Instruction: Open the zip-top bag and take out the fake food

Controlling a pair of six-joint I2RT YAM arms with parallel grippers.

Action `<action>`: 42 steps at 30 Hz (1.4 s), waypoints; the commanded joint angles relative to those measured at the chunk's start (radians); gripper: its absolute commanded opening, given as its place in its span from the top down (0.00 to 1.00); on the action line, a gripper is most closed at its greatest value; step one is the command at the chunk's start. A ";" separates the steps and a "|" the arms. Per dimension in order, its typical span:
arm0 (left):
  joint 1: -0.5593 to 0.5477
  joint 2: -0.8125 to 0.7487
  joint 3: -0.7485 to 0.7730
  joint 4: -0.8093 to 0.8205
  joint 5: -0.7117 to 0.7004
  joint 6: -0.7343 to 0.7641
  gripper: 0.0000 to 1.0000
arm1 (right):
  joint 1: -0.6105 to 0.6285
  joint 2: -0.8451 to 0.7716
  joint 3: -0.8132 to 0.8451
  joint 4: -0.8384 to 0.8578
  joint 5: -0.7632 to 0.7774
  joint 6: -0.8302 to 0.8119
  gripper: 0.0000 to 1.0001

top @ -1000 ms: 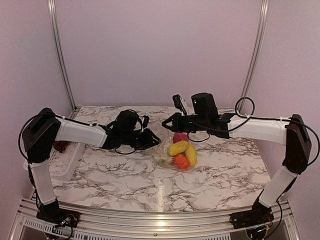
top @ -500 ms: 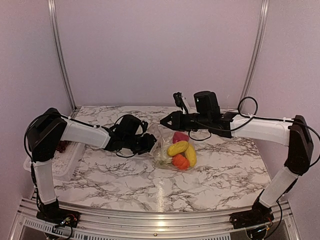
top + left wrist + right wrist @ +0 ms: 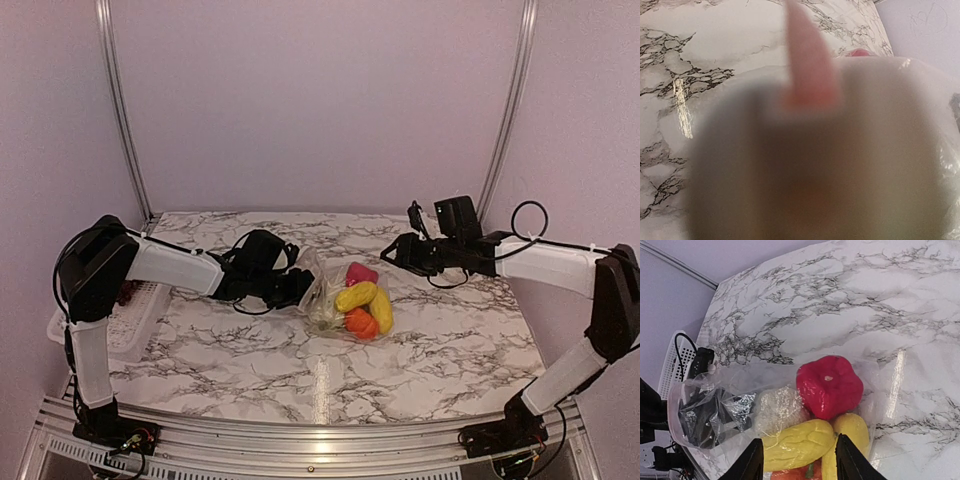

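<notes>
Top external view: your zip-top bag [image 3: 322, 292] lies mid-way across the table [image 3: 250, 350], long axis left to right, mouth toward the left arm. It is clear and crinkled, with the fake food [image 3: 365, 300], red, yellow, orange and white, bunched at the far end. The left jaws sit at the mouth; you cannot tell their gap. The right jaws stand apart, off the bag.

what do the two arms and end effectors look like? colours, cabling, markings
They match. The left arm and right arm have white tubular links between bulky black joint housings. Loose black cables loop outside each arm. The left end effector and right end effector are all black, and the right one's two fingers taper to points. No markings are legible.
</notes>
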 commanded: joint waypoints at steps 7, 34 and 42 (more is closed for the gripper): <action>0.003 0.044 0.021 -0.004 0.067 0.004 0.29 | -0.123 0.133 -0.036 0.030 -0.123 -0.020 0.54; -0.005 0.195 0.180 -0.130 0.096 0.032 0.21 | -0.092 0.332 -0.068 0.204 -0.312 0.016 1.00; -0.005 0.150 0.190 -0.243 0.040 0.096 0.67 | -0.099 0.305 -0.076 0.179 -0.271 0.010 1.00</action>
